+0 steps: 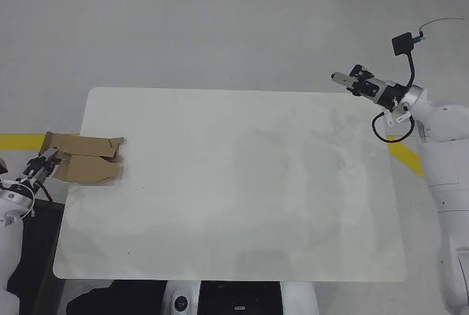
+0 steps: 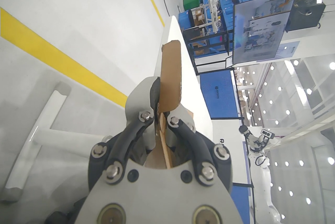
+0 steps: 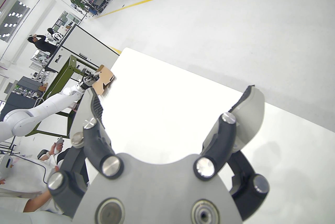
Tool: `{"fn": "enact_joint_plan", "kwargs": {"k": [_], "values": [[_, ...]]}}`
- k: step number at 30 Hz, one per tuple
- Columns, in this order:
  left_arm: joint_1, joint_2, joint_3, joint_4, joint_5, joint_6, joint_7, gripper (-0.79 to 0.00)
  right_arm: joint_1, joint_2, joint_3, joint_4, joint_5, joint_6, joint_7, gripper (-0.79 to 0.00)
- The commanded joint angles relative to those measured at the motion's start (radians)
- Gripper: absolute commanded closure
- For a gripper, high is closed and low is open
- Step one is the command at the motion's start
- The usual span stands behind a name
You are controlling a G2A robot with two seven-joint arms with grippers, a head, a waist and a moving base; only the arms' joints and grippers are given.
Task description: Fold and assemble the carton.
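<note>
Holding the flattened carton (image 1: pixel 88 159) in the left gripper (image 1: pixel 43 167), clamped tight on the cardboard's outer end. Sits at the left edge of the table (image 1: pixel 242 189), partly on the white top, partly hanging out past it. Runs long-ways from that grip inward, pointing across toward the other side. From the left wrist, seen edge-on, poking out as a thin brown strip beyond the pinched fingers (image 2: pixel 142 96). Meanwhile, over the far right corner, hanging above the tabletop with the right gripper (image 1: pixel 348 77) spread wide and gripping nothing. Well apart from the carton, nearly the whole table between. Looks unfolded, just one flat piece. Clearly nearer the left gripper, out of easy range for the right. Probably calls for dragging inward along that long axis, toward the middle, before any two-handed folding. Worth watching for sag or slip at the overhang.
</note>
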Motion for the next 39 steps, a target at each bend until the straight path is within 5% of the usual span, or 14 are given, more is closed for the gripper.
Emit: {"fn": "enact_joint_plan", "kwargs": {"k": [1,10,21,30,39], "values": [[-0.004,0.0,-0.006,0.002,-0.012,0.0,-0.008,0.0,0.0,0.0,0.0,0.0,0.0,0.0,0.0,-0.785],[-0.062,0.007,-0.053,-0.035,-0.075,-0.003,-0.045,0.0,0.0,0.0,0.0,0.0,0.0,0.0,0.0,-0.785],[-0.176,-0.006,-0.033,-0.185,-0.048,0.035,-0.035,0.0,0.0,0.0,0.0,0.0,0.0,0.0,0.0,-0.785],[-0.329,-0.047,0.069,-0.251,0.009,0.075,-0.061,0.0,0.0,0.0,0.0,0.0,0.0,0.0,0.0,-0.785],[-0.446,-0.121,0.24,-0.274,0.048,0.08,-0.126,0.0,0.0,0.0,0.0,0.0,0.0,0.0,0.0,-0.785]]}}
